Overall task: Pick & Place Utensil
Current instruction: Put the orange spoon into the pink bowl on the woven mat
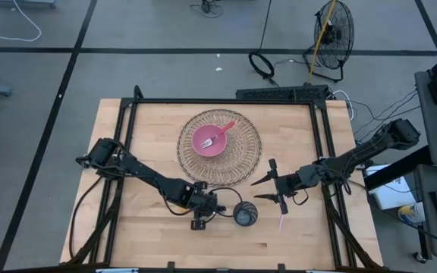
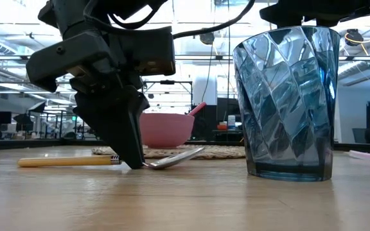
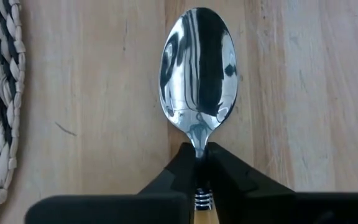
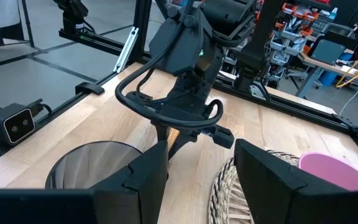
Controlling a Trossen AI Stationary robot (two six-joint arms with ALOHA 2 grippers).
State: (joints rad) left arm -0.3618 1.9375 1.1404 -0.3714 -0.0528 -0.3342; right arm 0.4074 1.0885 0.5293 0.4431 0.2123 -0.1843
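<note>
Now I see the left gripper [image 3: 201, 165] pinching the neck of a polished steel spoon with a pale wooden handle [image 3: 197, 68], which lies flat on the light wood-grain desk [image 3: 98, 93] beside the round woven wicker mat [image 1: 219, 147]. On that mat sits a smooth pink bowl [image 1: 212, 139] holding a pink-handled fork [image 1: 220, 134]. A faceted blue glass tumbler [image 2: 286, 96] stands nearby. My right gripper [image 1: 273, 186] hovers spread apart.

The pale wooden worktop [image 1: 143, 136] carries a woven mat [image 1: 219, 147], a blue glass [image 1: 245, 215], a spoon [image 3: 198, 71], and perhaps a pink utensil [image 1: 281, 224].
</note>
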